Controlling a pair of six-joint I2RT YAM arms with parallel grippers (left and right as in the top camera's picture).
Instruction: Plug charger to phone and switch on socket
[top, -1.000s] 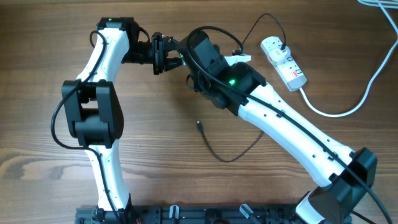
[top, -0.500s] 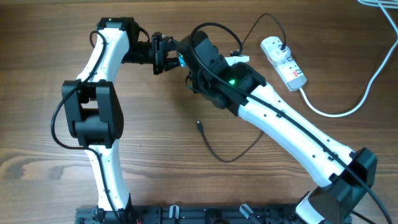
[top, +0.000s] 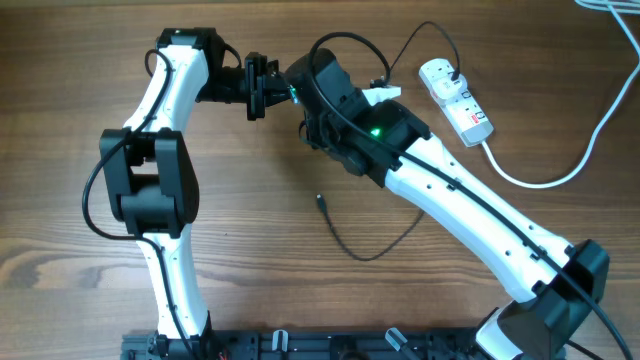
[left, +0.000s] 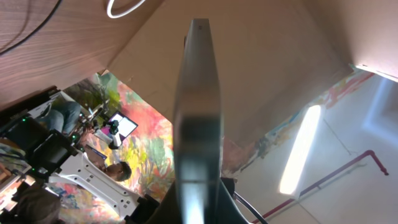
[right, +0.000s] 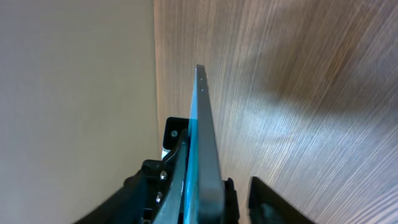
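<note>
Left claw (top: 270, 88) seems clamped on the flat teal-screened phone (right: 203, 137); the right claw is opening. Neither should release before the other holds firmly.

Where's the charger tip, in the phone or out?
Out. The charger tip lies loose on the table, away from the phone.

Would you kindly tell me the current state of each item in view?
Phone: held aloft edge-on, nothing plugged in.
Charger: tip lying loose, not in phone.
Socket: charger plugged in, switch unreadable.
Left gripper: shut on phone.
Right gripper: around phone, opening.
</note>
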